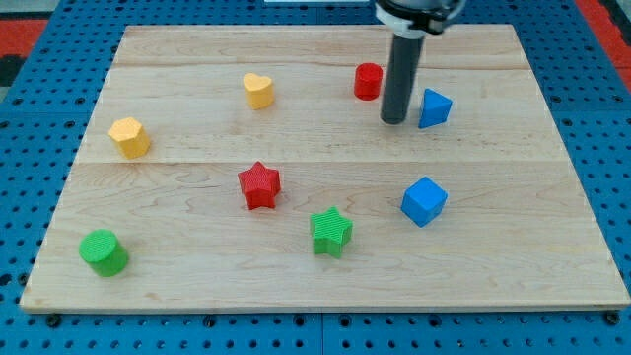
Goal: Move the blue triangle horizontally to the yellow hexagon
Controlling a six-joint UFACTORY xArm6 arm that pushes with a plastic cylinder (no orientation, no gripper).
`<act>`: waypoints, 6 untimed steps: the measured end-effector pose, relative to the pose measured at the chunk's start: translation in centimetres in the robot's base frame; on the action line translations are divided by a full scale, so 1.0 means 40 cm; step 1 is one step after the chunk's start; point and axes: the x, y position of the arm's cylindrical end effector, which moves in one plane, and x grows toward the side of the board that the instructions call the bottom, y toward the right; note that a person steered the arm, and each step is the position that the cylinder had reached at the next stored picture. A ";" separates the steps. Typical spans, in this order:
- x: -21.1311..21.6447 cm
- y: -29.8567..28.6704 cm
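The blue triangle [434, 107] lies on the wooden board at the view's upper right. The yellow hexagon [129, 137] lies at the view's left, a little lower than the triangle. My tip [393, 120] is on the board just left of the blue triangle, close to it or touching its left side. The rod rises straight to the view's top.
A red cylinder [368, 81] sits just upper left of my tip. A yellow heart [258, 90], a red star [259, 185], a green star [331, 232], a blue cube [424, 201] and a green cylinder [104, 252] lie on the board [513, 286].
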 end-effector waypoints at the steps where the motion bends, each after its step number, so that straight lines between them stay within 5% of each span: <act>1: -0.106 0.067; 4: 0.022 0.117; 5: 0.025 -0.056; 6: 0.148 -0.339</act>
